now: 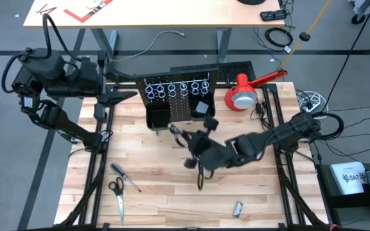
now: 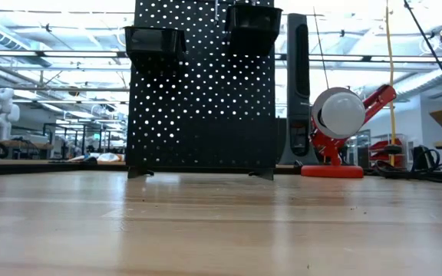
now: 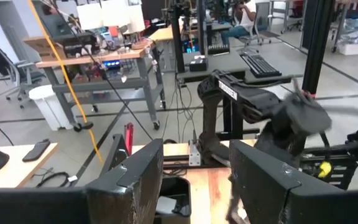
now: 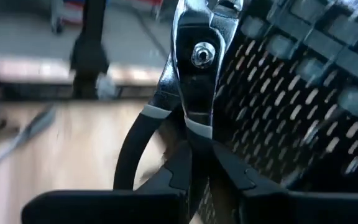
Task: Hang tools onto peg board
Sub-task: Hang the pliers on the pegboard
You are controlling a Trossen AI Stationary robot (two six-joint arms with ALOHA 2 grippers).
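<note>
While your right gripper (image 4: 194,171) sits over the middle of the light wooden table (image 1: 172,192), its two dark fingers are pinched on the black-handled pliers with silver jaws (image 4: 191,74). One handle is clamped between the fingers; the other curves free to the side. The steel head and pivot bolt point away from the wrist, toward the black perforated peg board (image 4: 291,106), which stands just beyond the pliers.

From overhead, you will find that board (image 1: 178,96) upright at the table's 12 o'clock edge, carrying a row of silver rings (image 1: 175,88) and two black box bins (image 1: 158,117).

Your left gripper (image 3: 194,186) waits at roughly 10 o'clock, off the table's edge, fingers spread and holding nothing.

At about 7 o'clock lie a thin screwdriver (image 1: 126,178) and black-handled scissors (image 1: 117,196), close together. A small metal piece (image 1: 237,208) rests near 5 o'clock. A red-and-white lamp (image 1: 246,92) stands at 1 o'clock, beside the board.
</note>
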